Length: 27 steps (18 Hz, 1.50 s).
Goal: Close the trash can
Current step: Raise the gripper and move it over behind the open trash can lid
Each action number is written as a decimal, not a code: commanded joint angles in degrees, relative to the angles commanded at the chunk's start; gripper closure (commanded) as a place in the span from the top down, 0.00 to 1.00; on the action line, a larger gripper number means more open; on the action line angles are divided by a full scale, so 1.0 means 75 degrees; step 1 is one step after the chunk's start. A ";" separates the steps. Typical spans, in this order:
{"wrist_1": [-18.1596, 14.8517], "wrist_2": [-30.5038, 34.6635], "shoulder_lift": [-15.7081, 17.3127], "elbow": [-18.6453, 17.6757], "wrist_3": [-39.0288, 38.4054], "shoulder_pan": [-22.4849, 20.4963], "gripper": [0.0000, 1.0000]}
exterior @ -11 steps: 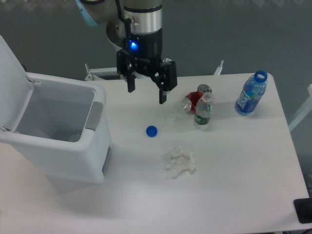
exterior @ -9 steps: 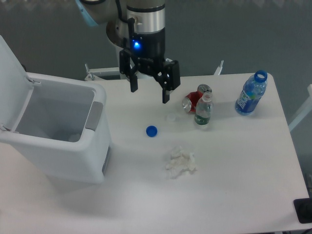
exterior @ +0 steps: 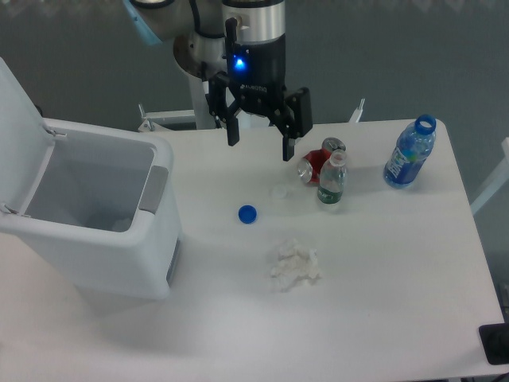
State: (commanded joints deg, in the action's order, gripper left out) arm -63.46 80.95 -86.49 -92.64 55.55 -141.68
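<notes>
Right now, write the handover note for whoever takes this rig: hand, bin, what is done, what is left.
Hand: open, empty, hanging above the table's far side, near the red crushed can, well right of the bin.
Large white boxy plastic trash can: at the table's left edge, its flat white lid raised upright at the left.
Done: nothing on the lid.
Left: bring the hand over to the lid and push it down shut.

The arm runs out of frame at the top edge, its lower wrist showing above the hand. The bin's raised lid is cropped by the left edge. A dark object at the lower right corner is cut off and unidentifiable. Contents at the bin's bottom are too dim to identify.
</notes>
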 joint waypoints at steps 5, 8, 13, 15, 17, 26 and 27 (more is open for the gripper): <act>-0.0023 -0.0035 0.0129 0.0095 -0.1206 0.0047 1.00; -0.0012 -0.0094 0.0305 0.0048 -0.1675 0.0234 1.00; -0.0023 -0.0117 0.0551 0.0048 -0.2542 0.0702 1.00; -0.0012 -0.0269 0.0539 0.0059 -0.3115 0.1007 1.00; 0.0000 -0.0398 0.0539 0.0083 -0.3480 0.1148 1.00; 0.0070 -0.1522 0.0680 0.0188 -0.5075 0.1430 1.00; 0.0117 -0.1663 0.0703 0.0188 -0.5098 0.1441 1.00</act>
State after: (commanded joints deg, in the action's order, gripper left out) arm -62.58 68.48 -81.21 -91.23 17.32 -130.87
